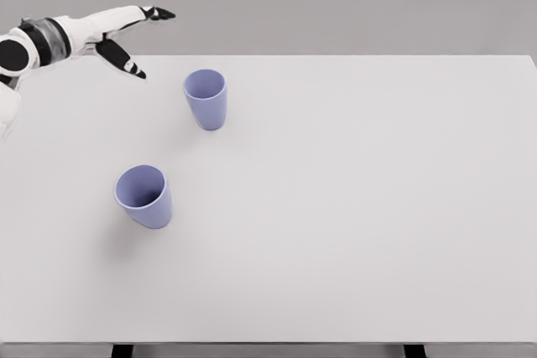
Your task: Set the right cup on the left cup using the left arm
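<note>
Your left hand (126, 39) hung spread, empty, near the right cup (205, 98); a careless reach risked toppling it

No legible text, labels, brand marks or nos. anywhere in the head view. Both blue cups, right cup (205, 98) and left cup (144, 196), show plain unmarked walls; the white table (352, 207) carries no print or signs either.

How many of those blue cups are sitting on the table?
2. One cup stands upright toward the far left of the table; the other cup stands nearer, further left. Nothing looks hidden.
</note>
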